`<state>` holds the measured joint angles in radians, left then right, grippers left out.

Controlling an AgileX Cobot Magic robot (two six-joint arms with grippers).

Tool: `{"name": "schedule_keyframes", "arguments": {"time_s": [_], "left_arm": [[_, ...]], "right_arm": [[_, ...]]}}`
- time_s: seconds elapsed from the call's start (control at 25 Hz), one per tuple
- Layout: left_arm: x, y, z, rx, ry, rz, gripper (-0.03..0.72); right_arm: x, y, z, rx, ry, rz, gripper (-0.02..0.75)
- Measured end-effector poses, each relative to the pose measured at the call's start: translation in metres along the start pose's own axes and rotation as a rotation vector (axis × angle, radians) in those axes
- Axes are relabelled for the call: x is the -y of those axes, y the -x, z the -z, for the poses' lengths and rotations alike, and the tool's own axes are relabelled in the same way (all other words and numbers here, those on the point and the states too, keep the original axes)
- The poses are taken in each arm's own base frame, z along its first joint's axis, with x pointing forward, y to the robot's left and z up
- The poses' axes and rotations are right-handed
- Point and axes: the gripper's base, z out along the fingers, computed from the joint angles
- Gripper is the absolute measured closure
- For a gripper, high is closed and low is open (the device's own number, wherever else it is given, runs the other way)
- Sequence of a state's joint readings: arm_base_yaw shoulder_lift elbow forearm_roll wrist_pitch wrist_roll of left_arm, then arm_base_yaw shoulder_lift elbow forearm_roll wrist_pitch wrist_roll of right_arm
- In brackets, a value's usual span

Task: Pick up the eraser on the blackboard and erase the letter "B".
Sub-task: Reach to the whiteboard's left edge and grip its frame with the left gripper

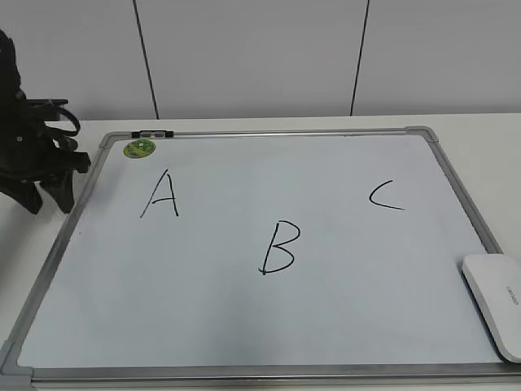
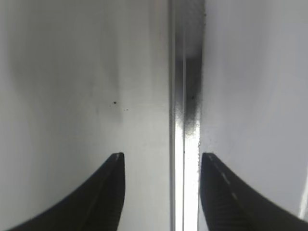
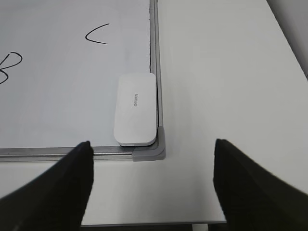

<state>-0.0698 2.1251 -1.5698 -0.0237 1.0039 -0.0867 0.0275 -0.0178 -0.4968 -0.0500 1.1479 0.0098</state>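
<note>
— Where do we stand?

— I see the worktop carrying the blackboard, which fills most of the exterior frame. Nothing is done yet: the letter "B" sits whole at centre, with A upper left and C upper right.

— And the eraser?

— The eraser lies flat in the board's corner, lower right of the exterior frame, untouched. My right pincer is spread wide, empty, short of it. My left pincer is open too, straddling the frame edge, holding nothing. Grasp and wipe both remain.
</note>
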Motion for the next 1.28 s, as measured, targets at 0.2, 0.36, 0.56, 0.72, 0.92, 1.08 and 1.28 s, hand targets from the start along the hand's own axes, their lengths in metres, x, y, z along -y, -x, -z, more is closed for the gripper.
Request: {"name": "schedule_keyframes", "arguments": {"time_s": [0.2,0.36,0.56,0.72,0.92,1.08,1.28], "left_arm": [[-0.001,0.0,-0.017,-0.042,0.007,-0.004,0.315],[-0.001,0.0,-0.018,-0.046,0.009,-0.005,0.326],[-0.001,0.001,-0.023,-0.044,0.009,-0.004,0.355],[-0.001,0.002,-0.023,-0.043,0.009,-0.004,0.37],[-0.001,0.002,-0.023,-0.035,0.008,-0.004,0.374],[-0.001,0.002,-0.023,-0.033,0.008,-0.004,0.377],[-0.001,0.002,-0.023,-0.033,0.008,-0.007,0.378]], "right_arm": [[0.0,0.0,0.0,0.0,0.0,0.0,0.164],[0.0,0.0,0.0,0.0,0.0,0.0,0.164],[0.0,0.0,0.0,0.0,0.0,0.0,0.164],[0.0,0.0,0.0,0.0,0.0,0.0,0.164],[0.0,0.0,0.0,0.0,0.0,0.0,0.164],[0.0,0.0,0.0,0.0,0.0,0.0,0.164],[0.0,0.0,0.0,0.0,0.0,0.0,0.164]]}}
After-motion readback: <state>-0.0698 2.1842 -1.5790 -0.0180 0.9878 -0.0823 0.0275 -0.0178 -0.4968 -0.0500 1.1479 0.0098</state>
